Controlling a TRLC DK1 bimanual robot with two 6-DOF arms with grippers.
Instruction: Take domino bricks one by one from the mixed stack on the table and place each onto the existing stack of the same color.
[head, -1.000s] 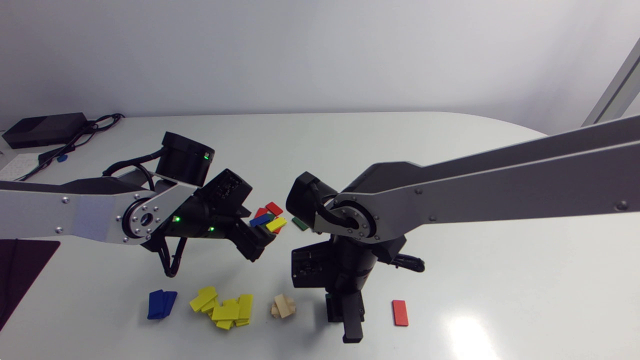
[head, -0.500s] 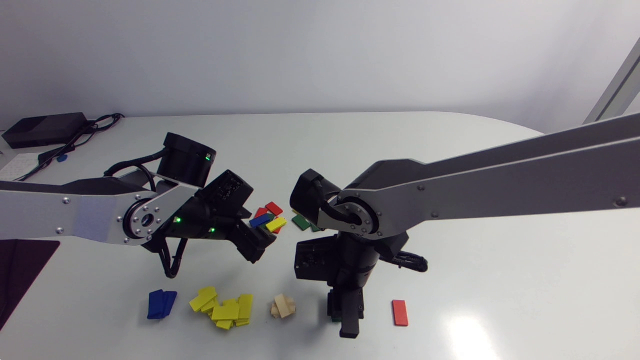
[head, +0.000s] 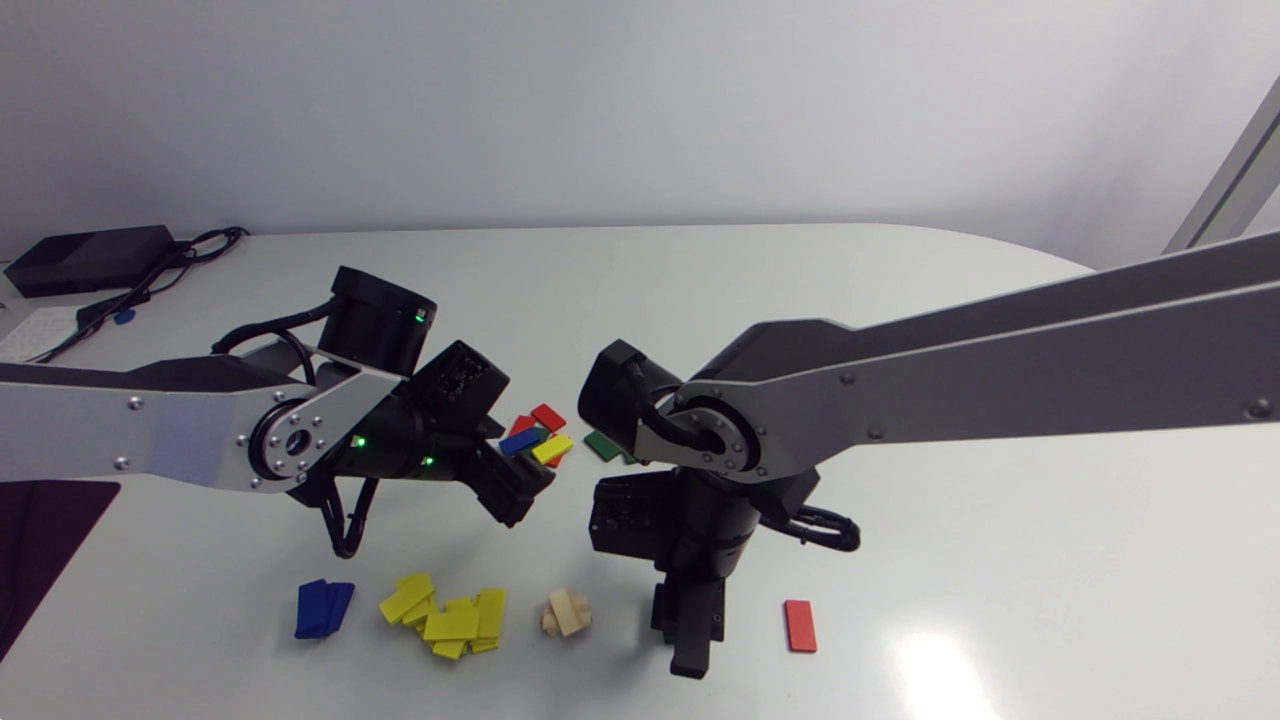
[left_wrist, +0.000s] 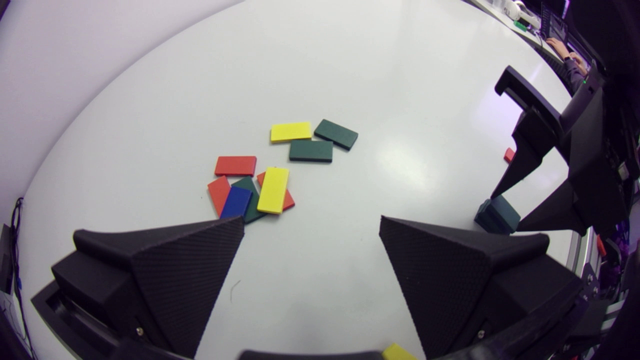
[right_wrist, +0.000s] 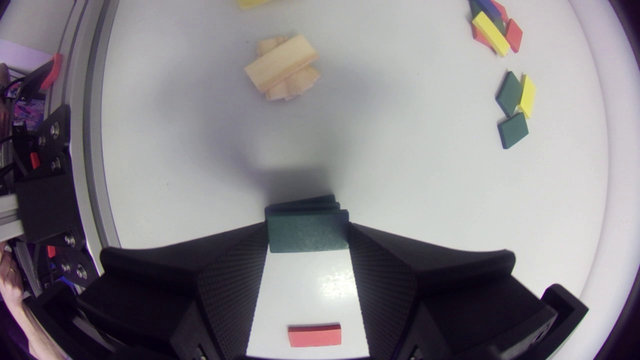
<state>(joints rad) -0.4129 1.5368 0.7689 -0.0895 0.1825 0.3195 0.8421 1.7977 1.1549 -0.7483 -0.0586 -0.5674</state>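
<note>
Right wrist view, green brick (right_wrist: 307, 231) level, long axis spanning claw (right_wrist: 307, 239)

Mixed pile (left_wrist: 250, 206): 3 red (left_wrist: 235, 165), 3 green (left_wrist: 310, 150), 2 yellow (left_wrist: 273, 190), 1 blue (left_wrist: 235, 202).

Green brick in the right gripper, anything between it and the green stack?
Nothing visible. The green brick sits in the right gripper directly over the green stack; the wooden stack lies clear to the left.
</note>
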